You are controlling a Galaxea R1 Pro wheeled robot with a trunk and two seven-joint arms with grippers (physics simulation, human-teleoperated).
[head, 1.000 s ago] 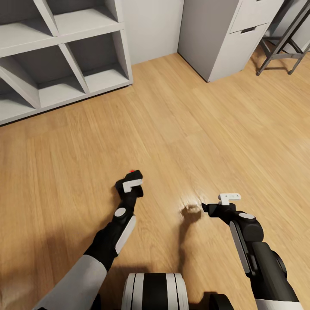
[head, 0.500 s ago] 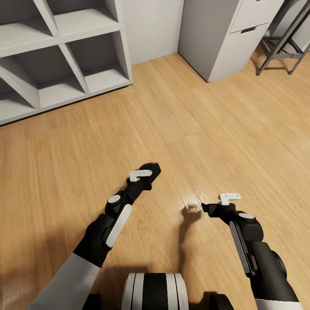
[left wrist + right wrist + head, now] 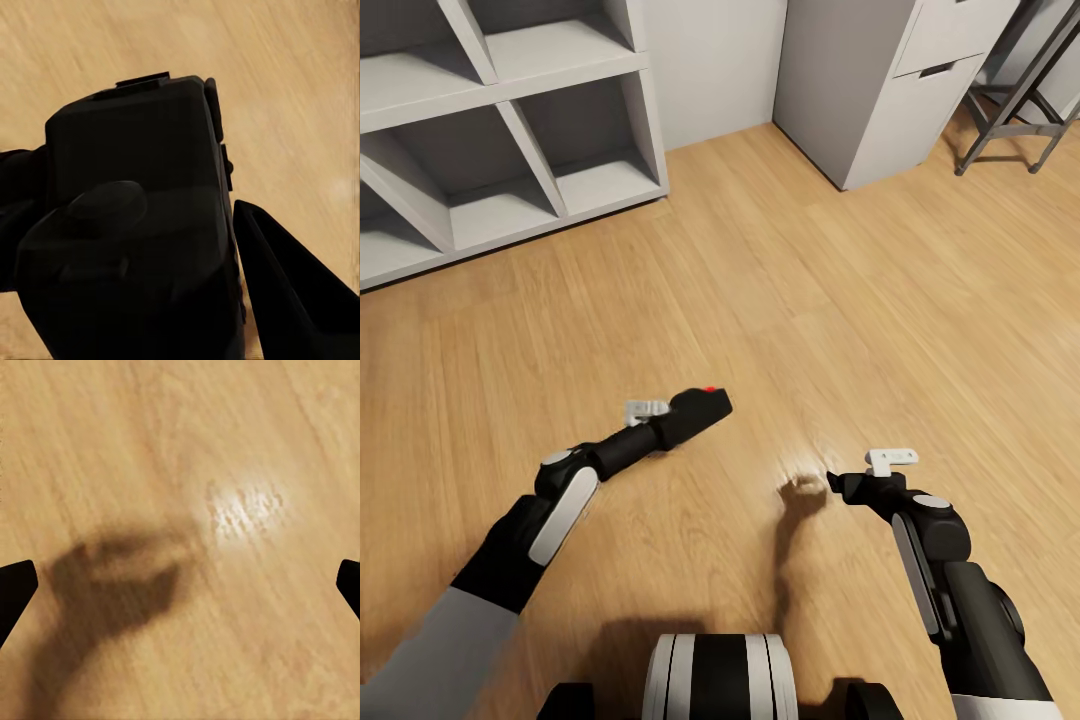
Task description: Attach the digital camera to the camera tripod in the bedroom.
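The left gripper [image 3: 685, 418] clamps the digital camera [image 3: 700, 408] between its jaws (red button up), while the right gripper [image 3: 838, 484] gapes wide, empty, off beside it.

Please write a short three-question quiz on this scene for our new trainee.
1. True or false: the left pincer is shut on the camera.
2. The right pincer is: A) open over bare floor, B) holding a tripod, C) resting on the shelves.
3. What colour is the camera's button?

Key: 1 true, the camera sits between the fingers in the left wrist view; 2 A; 3 red.
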